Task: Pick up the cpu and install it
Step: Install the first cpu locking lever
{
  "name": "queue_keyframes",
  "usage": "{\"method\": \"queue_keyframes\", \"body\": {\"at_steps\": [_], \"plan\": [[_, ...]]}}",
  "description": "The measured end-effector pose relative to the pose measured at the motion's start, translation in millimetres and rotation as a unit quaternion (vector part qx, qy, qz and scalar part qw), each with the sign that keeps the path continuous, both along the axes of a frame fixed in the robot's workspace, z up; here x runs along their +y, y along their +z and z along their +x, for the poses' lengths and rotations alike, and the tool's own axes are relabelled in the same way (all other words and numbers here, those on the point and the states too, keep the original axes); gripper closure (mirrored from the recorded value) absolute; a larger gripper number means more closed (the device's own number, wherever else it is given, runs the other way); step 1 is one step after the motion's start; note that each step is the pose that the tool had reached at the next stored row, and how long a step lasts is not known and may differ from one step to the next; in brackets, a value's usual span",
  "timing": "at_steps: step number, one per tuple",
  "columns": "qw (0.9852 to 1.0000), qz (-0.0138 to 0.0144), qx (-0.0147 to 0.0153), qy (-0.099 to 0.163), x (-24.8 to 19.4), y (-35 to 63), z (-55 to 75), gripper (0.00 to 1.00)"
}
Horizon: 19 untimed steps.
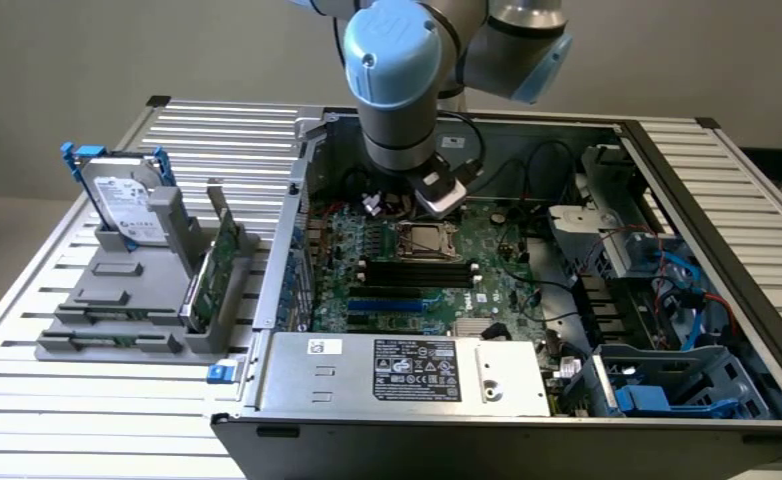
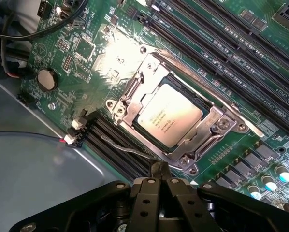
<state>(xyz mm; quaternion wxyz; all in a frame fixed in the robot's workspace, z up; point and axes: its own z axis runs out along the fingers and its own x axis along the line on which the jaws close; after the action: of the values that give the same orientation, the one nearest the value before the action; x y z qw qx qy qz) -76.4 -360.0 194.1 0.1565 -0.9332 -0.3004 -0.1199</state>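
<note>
The cpu [image 2: 169,117] is a small square chip with a silvery top. It lies flat inside the metal socket frame [image 2: 217,123] on the green motherboard [image 2: 86,48]. My gripper [image 2: 160,168] hovers just off one edge of the socket, fingers shut together with nothing between them. In the exterior view the gripper [image 1: 441,197] hangs inside the open computer case, a little above and behind the socket with the cpu [image 1: 427,240].
A grey holder [image 1: 111,300] on the slatted table at the exterior view's left carries a hard drive with a blue bracket [image 1: 127,205] and a green circuit card [image 1: 218,265]. Black memory slots [image 1: 418,272], the power supply [image 1: 405,370] and cabled drive bays [image 1: 658,270] crowd the case.
</note>
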Motion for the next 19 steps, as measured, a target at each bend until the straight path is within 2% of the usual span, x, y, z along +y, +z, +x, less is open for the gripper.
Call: {"method": "queue_keyframes", "body": {"at_steps": [15,19], "plan": [[1.0000,-0.0010,-0.0001,-0.001,3.7,-2.6,6.8,0.89],[1.0000,-0.0020,0.0000,-0.001,4.0,-3.1,8.1,0.89]]}}
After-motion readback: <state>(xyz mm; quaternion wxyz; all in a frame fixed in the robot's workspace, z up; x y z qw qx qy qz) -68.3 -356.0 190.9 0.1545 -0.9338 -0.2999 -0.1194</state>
